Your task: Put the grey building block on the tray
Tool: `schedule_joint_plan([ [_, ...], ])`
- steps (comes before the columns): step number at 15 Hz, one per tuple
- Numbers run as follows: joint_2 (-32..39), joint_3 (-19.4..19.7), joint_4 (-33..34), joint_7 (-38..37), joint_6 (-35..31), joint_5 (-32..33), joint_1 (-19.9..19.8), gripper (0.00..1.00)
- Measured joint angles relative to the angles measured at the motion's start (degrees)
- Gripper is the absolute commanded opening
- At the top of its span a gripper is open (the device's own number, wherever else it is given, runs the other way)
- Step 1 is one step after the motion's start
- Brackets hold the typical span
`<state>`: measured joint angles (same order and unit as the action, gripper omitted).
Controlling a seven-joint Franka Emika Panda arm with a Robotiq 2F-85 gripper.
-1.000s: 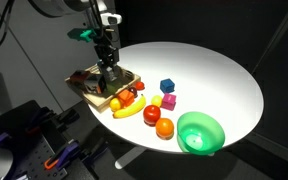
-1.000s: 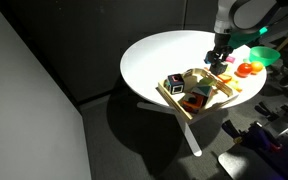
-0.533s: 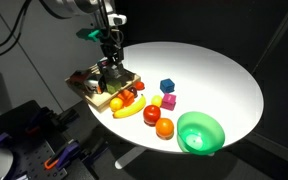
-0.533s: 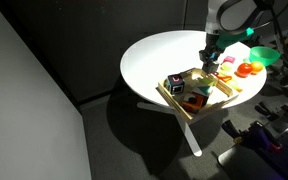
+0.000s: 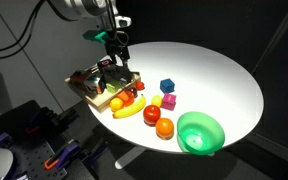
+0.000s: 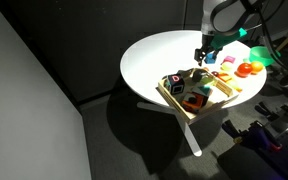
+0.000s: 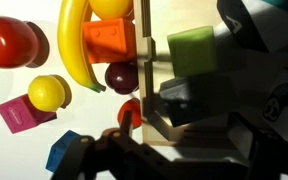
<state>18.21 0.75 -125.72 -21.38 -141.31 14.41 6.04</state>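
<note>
Change: over the last second the gripper [image 5: 118, 66] had come down a little above the tray [image 5: 84, 90], shifted slightly toward the table's middle. The objects on the table lay as they had.
Gripper state: the jaws were nearly fully open. They looked small in both exterior views, and in the wrist view the fingers were only dark shapes along the bottom edge.
Grey building block: in the wrist view a plain grey block [image 7: 179, 100] lay inside the tray, just past the wooden rim [image 7: 144, 70], next to a green block [image 7: 192, 50].
Block to gripper: the block sat below the gripper and apart from it, resting on the tray.
Tray: it sat at the very edge of the round white table [image 5: 214, 70], crowded with small blocks, as also seen in an exterior view [image 6: 179, 106].
Edges: a banana [image 5: 130, 110] lay just outside the tray's rim. An orange fruit [image 5: 165, 128] and a green bowl [image 5: 200, 132] sat close to the table's near edge.
Open room: bare white tabletop stretched beyond the blue cube [image 5: 167, 87], and the space above the tray around the gripper was free.
</note>
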Motion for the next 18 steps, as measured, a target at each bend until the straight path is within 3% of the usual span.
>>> schedule_joint_plan([
  [10,-2.57,1.89,-2.58,0.44,2.11,-4.17,-0.85,1.0],
  [18,-12.9,1.34,-8.19,10.0,8.4,-14.15,-3.48,1.0],
])
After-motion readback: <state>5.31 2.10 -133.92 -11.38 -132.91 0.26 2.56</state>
